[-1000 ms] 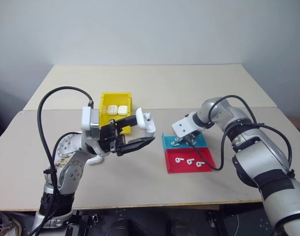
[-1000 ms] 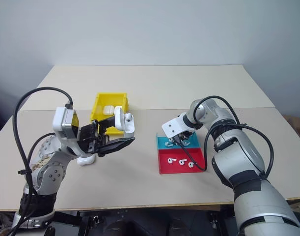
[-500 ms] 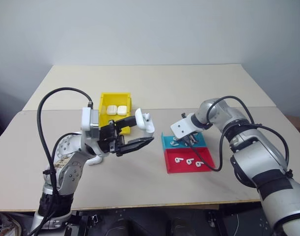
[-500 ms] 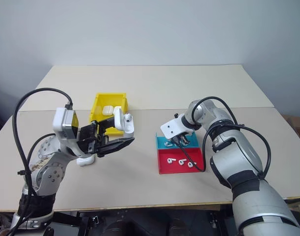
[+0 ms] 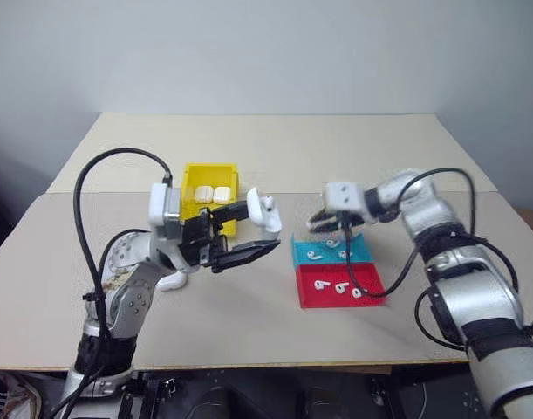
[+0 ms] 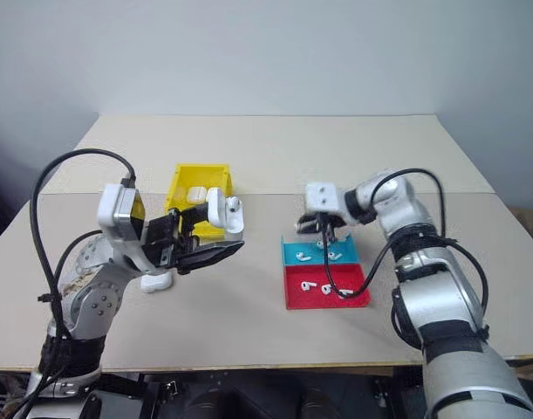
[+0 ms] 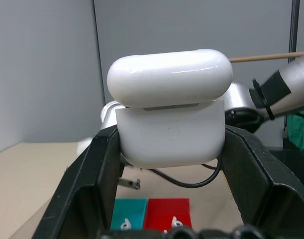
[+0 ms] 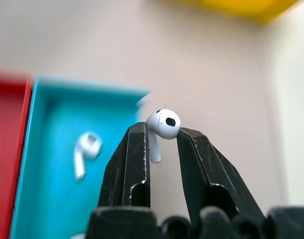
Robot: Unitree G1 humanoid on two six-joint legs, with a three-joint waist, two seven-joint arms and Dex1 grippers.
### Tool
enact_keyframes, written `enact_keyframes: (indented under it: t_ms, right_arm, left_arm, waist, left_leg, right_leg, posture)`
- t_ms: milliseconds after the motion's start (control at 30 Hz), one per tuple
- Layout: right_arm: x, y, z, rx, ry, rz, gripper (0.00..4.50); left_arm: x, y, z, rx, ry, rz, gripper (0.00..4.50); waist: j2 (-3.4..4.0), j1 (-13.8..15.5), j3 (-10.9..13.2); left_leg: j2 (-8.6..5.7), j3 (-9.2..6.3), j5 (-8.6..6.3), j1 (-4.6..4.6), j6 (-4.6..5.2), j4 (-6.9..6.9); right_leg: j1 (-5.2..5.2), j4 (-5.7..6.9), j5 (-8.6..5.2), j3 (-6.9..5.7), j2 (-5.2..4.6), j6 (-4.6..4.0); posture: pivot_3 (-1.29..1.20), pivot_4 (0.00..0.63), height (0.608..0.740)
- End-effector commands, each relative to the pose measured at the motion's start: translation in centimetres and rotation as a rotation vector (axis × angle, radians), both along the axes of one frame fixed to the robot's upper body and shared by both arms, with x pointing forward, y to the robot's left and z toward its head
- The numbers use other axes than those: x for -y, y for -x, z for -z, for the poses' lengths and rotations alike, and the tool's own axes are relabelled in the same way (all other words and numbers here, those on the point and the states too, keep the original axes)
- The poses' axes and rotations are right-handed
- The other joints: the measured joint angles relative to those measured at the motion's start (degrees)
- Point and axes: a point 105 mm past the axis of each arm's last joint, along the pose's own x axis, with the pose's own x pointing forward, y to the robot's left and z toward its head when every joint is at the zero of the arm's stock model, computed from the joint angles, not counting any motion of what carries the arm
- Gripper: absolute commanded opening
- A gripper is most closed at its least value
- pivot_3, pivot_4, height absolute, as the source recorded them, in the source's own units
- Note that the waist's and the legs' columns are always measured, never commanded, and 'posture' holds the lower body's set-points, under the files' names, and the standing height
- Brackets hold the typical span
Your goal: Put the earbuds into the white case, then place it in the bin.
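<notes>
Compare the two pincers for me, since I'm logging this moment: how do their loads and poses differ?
The left pincer is shut on the white case, lid ajar, held above the table; the right pincer pinches one tiny earbud by its head. The left sits near the yellow bin; the right hangs over the teal-and-red tray. Both hold their loads clear of the table.

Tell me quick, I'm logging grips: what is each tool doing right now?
Left tool: closed on the open white case.
Right tool: closed on one earbud, above the teal tray.
</notes>
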Motion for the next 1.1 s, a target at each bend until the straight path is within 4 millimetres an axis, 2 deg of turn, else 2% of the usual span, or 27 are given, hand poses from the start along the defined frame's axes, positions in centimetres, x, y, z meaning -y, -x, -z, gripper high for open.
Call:
enact_keyframes:
  t_ms: [33,100,167,233,333,433,600,900,1100]
  right_arm:
    - [0.7,4.7,-5.9,-0.044,-0.448,0.018,0.63]
    - [0.9,7.9,-8.2,-0.113,-0.693,0.003,0.63]
    - [0.5,10.9,-9.5,-0.183,-0.856,-0.042,0.63]
    - [-0.5,13.1,-9.9,-0.213,-0.913,-0.073,0.63]
    - [-2.6,14.9,-10.3,-0.25,-0.978,-0.091,0.63]
    - [-3.9,15.9,-10.0,-0.268,-0.985,-0.092,0.63]
    - [-5.5,15.5,-8.6,-0.284,-0.949,-0.037,0.63]
    - [-5.5,15.5,-7.2,-0.275,-0.873,-0.005,0.63]
    - [-5.4,15.9,-6.5,-0.28,-0.805,-0.028,2.68]
  left_arm:
    - [0.4,0.3,-0.8,0.02,0.023,0.058,2.77]
    - [0.5,-0.1,-0.9,0.015,0.028,0.065,2.77]
    - [0.6,-0.5,-1.2,-0.004,0.046,0.082,2.77]
    - [1.0,-0.9,-1.5,-0.011,0.062,0.085,2.77]
    - [1.9,-1.3,-1.7,-0.006,0.075,0.105,2.77]
    - [2.5,-1.3,-1.7,-0.009,0.08,0.122,2.77]
    - [3.3,-1.1,-1.8,-0.003,0.08,0.164,2.77]
    - [2.9,-1.3,-1.8,-0.001,0.076,0.157,2.77]
    - [2.8,-1.2,-1.7,0.005,0.076,0.152,2.77]
  waist:
    - [0.0,0.6,0.0]
    - [0.01,0.7,0.0]
    - [0.03,0.6,0.0]
    - [0.03,0.4,0.0]
    - [0.02,0.3,0.0]
    - [0.02,0.3,0.0]
    - [0.02,0.5,0.0]
    - [0.02,0.6,0.0]
    - [0.02,0.6,0.0]
  left_leg:
    - [0.0,-0.02,0.0,-0.03,0.01,-0.02]
    - [-0.01,-0.02,-0.01,-0.05,0.02,-0.02]
    - [-0.02,-0.03,-0.16,-0.02,0.26,0.0]
    - [0.0,-0.08,-0.24,0.07,0.41,0.0]
    - [0.0,-0.14,-0.25,0.27,0.42,-0.19]
    - [-0.02,-0.13,-0.25,0.2,0.43,-0.24]
    - [-0.04,-0.11,-0.25,0.05,0.43,-0.21]
    - [-0.04,-0.14,-0.26,0.05,0.45,-0.19]
    - [-0.04,-0.15,-0.26,0.05,0.45,-0.19]
  right_leg:
    - [-0.01,0.0,0.0,-0.02,-0.01,0.0]
    - [-0.07,-0.01,0.0,-0.03,-0.03,0.0]
    - [-0.06,0.03,0.01,-0.01,-0.03,-0.02]
    - [0.01,0.04,0.04,-0.02,0.03,-0.06]
    - [0.11,0.03,0.03,0.01,0.08,-0.07]
    - [0.07,0.0,0.03,0.04,0.09,-0.06]
    - [-0.02,-0.05,0.04,0.02,0.07,-0.06]
    - [0.0,-0.07,0.04,0.0,0.07,-0.05]
    - [0.01,-0.07,0.04,0.0,0.08,-0.05]
  posture:
    - [0.0,0.15,0.74]
    - [0.0,0.15,0.74]
    - [0.0,0.15,0.74]
    - [0.0,0.15,0.74]
    - [0.0,0.15,0.74]
    - [0.0,0.15,0.74]
    - [0.0,0.15,0.74]
    - [0.0,0.15,0.74]
    - [0.0,0.15,0.74]
